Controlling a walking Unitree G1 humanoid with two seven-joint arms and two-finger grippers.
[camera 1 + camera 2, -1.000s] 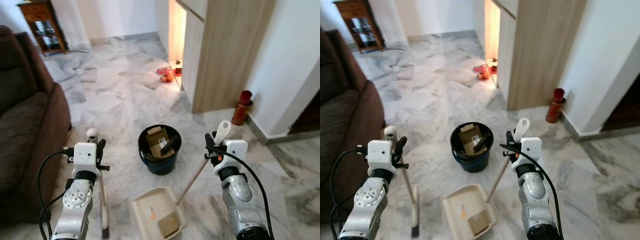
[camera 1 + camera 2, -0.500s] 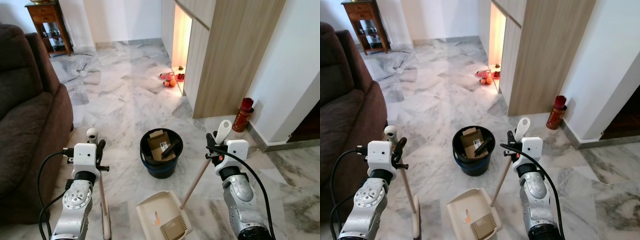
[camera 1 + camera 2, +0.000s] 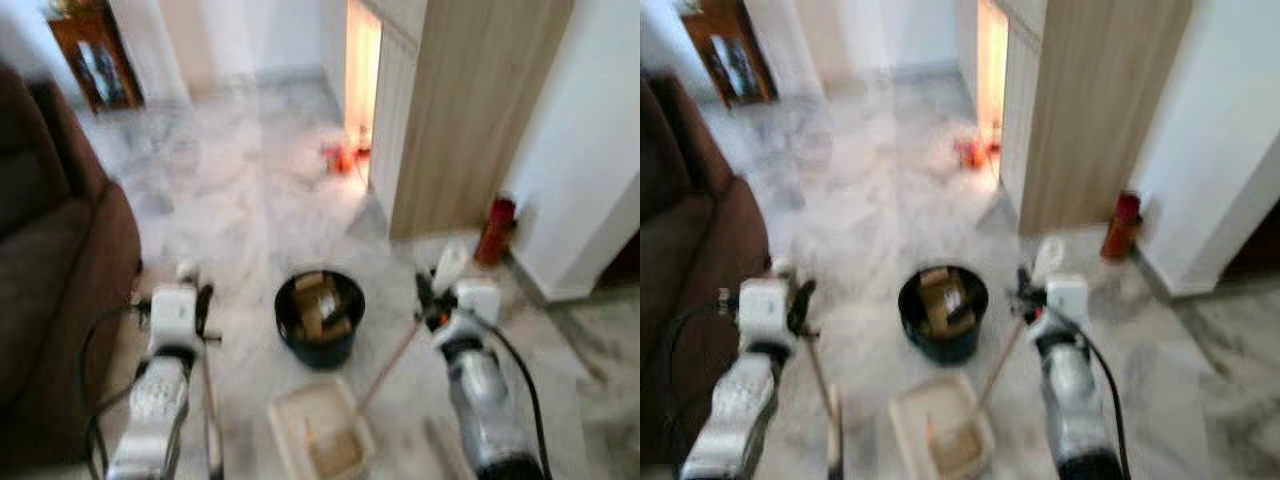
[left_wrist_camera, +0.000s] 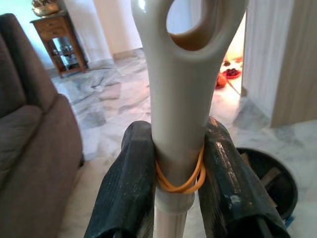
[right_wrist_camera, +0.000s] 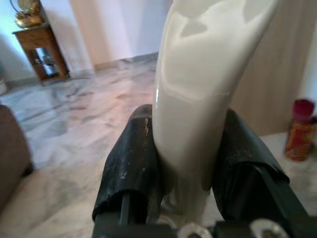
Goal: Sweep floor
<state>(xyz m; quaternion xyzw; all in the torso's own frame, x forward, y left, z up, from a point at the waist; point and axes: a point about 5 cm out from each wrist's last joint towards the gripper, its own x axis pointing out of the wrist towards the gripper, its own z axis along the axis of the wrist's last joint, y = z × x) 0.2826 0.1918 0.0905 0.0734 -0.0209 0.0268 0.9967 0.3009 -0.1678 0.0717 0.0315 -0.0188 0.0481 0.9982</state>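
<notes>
My left gripper (image 3: 195,305) is shut on the cream broom handle (image 4: 181,74), which has an orange rubber band around it. The broom's stick (image 3: 210,400) runs down to the floor beside my left arm. My right gripper (image 3: 430,295) is shut on the cream top of the dustpan handle (image 5: 195,84). Its wooden stick (image 3: 390,365) slants down to the cream dustpan (image 3: 320,435), which lies on the marble floor with some brown debris in it. A black bucket (image 3: 320,315) holding cardboard scraps stands between the two arms, just beyond the dustpan. Both eye views are blurred.
A brown sofa (image 3: 50,280) fills the left side. A tall wooden cabinet (image 3: 460,110) stands at the right, with a red bottle (image 3: 497,228) at the wall beside it. Red and orange items (image 3: 340,157) lie on the floor by the cabinet. A wooden side table (image 3: 95,55) is far left.
The whole picture has shifted and gone blurred, so the camera is moving. Both grippers keep their hold, and broom, dustpan and bucket stand much as before.
</notes>
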